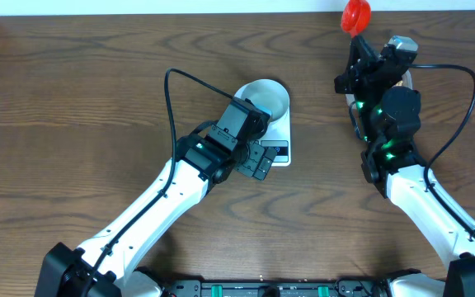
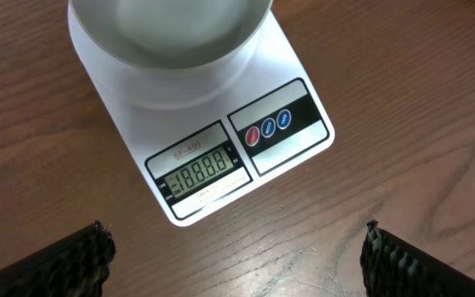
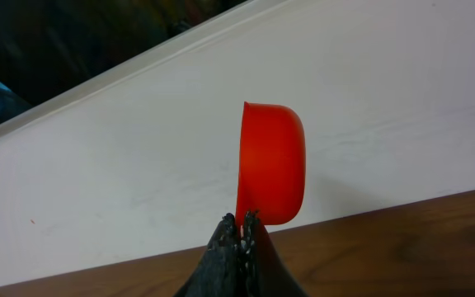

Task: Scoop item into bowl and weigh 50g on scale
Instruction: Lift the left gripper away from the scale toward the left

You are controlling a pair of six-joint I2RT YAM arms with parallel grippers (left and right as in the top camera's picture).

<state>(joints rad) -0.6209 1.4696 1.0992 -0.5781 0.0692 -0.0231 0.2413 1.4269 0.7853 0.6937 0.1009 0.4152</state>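
Note:
The pale bowl (image 1: pixel 264 97) stands on the white scale (image 1: pixel 281 132), seen close up in the left wrist view as bowl (image 2: pixel 171 33) and scale (image 2: pixel 213 124), whose display (image 2: pixel 203 172) is lit with all digits. The part of the bowl that shows holds no beans. My left gripper (image 1: pixel 258 161) hovers just in front of the scale, open (image 2: pixel 236 235) with bare table between its fingers (image 2: pixel 89 256). My right gripper (image 1: pixel 359 48) is at the back right, shut (image 3: pixel 239 223) on the handle of a red scoop (image 3: pixel 272 161). The item is in view.
A white wall (image 3: pixel 138 165) runs right behind the table's far edge, close to the raised scoop (image 1: pixel 355 15). A pale rim (image 1: pixel 407 78) shows partly under the right arm. Black cables loop off both arms.

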